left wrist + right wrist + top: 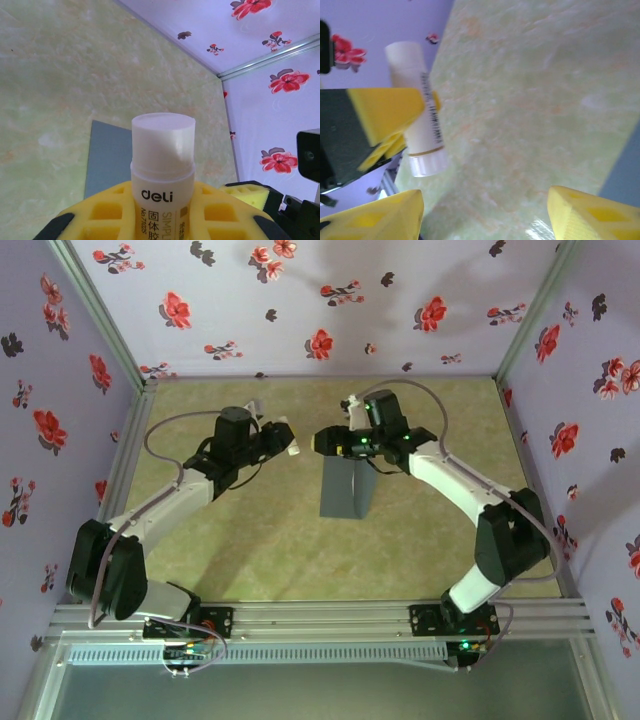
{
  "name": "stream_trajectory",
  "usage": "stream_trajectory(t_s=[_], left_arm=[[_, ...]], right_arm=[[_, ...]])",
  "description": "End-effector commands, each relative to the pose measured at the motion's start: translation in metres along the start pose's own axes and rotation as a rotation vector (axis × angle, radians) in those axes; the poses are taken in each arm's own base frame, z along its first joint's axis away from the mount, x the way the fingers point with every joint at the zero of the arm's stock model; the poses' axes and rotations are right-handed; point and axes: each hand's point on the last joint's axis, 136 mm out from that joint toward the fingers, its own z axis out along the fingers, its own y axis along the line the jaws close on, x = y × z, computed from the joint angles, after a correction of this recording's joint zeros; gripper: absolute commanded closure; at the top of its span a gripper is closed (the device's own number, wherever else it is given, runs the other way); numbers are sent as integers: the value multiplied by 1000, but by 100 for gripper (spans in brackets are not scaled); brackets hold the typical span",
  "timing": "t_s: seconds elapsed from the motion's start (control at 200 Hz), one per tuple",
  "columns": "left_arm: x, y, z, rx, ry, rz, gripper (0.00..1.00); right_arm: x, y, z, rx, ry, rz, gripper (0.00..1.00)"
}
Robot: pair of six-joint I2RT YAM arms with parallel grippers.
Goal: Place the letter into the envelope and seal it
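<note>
Left claw is clamped tight on a white glue stick, held side-on to the right claw. That one's yellow jaws stand apart with nothing between them, just short of the stick. Below them the grey envelope lies flat around the middle of the table, its far end under the right claw.

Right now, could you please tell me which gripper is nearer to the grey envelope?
Right. The right gripper, open, hangs by the far left corner of the envelope. The left gripper, shut on the glue stick, is farther to the left, off the envelope.
</note>
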Motion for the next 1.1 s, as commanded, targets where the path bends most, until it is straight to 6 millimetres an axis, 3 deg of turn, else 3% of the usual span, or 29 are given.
stream_trajectory(t_s=[0.0,0.445,0.975,1.095], left_arm=[[-11,-23,-8,48,-21,52,100],[-10,-22,-9,28,-4,7,100],[2,-27,-8,72,63,11,100],[3,-30,-8,88,69,12,100]], right_arm=[[-4,31,4,-104,27,-62,35],[30,46,38,-11,164,-214,44],[14,39,44,57,106,-245,52],[14,37,47,62,109,-243,58]])
